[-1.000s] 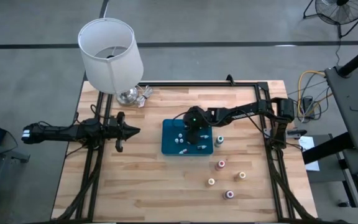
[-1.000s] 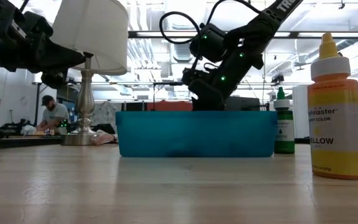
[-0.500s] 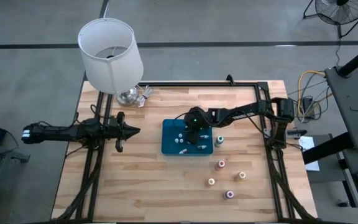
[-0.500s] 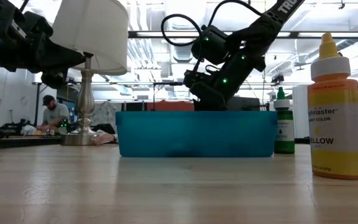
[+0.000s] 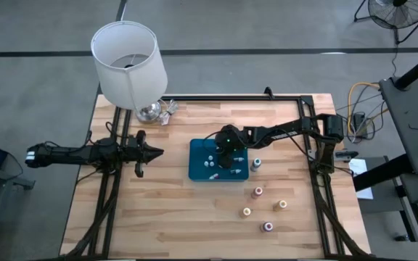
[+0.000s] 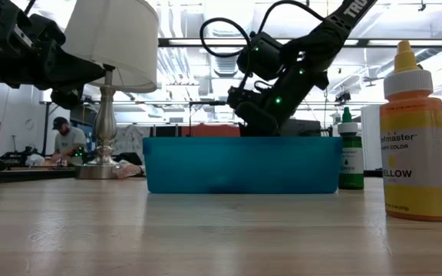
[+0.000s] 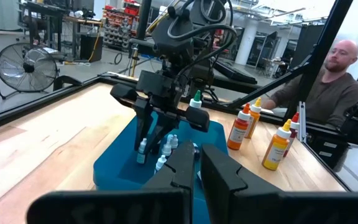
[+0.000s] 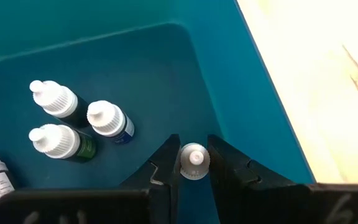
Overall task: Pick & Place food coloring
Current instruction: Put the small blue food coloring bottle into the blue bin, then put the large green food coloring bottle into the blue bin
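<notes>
The right end effector (image 8: 194, 163) is down inside the blue tray (image 5: 197, 172), its fingers (image 8: 166, 163) either side of a small white-capped bottle (image 8: 194, 160) standing near the tray wall; whether they are clamped on it or have just let go is hard to tell. This looks like the placing step, or a pick from the tray. Three more small bottles (image 8: 73, 121) stand together deeper in the tray. Of the larger food coloring, the green bottle (image 5: 256, 164) stands just beside the tray and four more (image 5: 263, 208) stand apart on the counter (image 5: 158, 217). If this is a placement, the next move calls for spreading the fingers and lifting straight up without tipping the bottle. The left end effector (image 5: 153, 152) waits clenched and empty, left of the tray
</notes>
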You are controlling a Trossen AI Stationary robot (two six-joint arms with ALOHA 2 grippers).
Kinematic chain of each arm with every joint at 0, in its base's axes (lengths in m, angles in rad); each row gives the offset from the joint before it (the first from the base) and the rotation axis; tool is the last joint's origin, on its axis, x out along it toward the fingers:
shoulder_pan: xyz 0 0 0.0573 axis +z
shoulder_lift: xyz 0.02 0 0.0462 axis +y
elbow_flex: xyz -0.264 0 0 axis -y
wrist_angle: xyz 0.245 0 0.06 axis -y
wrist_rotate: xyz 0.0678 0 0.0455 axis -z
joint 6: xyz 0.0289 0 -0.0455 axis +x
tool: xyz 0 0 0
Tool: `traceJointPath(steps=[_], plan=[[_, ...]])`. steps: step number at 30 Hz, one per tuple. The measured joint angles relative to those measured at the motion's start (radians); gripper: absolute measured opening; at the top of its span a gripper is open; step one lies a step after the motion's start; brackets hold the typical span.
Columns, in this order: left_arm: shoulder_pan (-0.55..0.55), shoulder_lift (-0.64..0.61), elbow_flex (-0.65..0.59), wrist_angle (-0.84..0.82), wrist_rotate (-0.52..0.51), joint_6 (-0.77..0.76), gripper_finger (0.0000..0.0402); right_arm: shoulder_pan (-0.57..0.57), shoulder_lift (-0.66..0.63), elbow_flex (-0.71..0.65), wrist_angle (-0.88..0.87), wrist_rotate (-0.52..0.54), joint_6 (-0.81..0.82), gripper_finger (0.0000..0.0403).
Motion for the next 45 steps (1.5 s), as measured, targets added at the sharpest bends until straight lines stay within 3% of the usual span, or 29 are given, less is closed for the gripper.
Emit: traceJointPath(steps=[11,26,45], plan=[[0.0,0.0,0.0,0.0,0.0,0.0,0.0002,0.0,0.0,-0.008,0.0,0.0,0.0,0.0062],[0.0,0.0,0.0,0.0,0.0,0.0,0.0002,0.0,0.0,-0.008,0.0,-0.001,0.0,0.0111],[0.0,0.0,0.0,0.0,0.0,0.0,0.0002,0.0,-0.031,0.017,-0.002,0.0,-0.001,0.012]])
